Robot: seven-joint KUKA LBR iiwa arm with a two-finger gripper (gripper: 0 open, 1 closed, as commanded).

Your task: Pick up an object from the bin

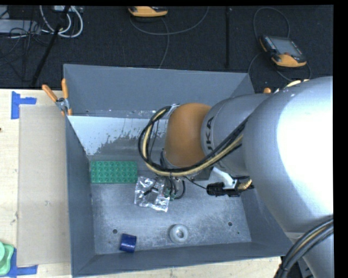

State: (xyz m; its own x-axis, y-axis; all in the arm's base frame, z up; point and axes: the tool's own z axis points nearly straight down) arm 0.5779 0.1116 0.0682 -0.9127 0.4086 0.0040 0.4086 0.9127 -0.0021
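The gripper [167, 189] is seen over a crumpled foil wrapper [148, 195] beside a green plate [113, 172]; its state cannot be told.

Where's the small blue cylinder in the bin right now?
The small blue cylinder lies near the floor's lower-left corner in the camera view, left of the grey disc.

Fig.: background, upper band and lower-left corner of frame. Dark matt floor [217, 38] runs across the top, L to R. Upper left: bundle of white cables [69, 23], w/ a black slanted rod [48, 49] just below. Top centre, cut by frame edge: orange-and-black device [148, 10]. Upper right: second orange-and-black device [283, 50], lying flat. Lower-left corner: pale green item [4, 259], kind unclear. Light even, diffuse.
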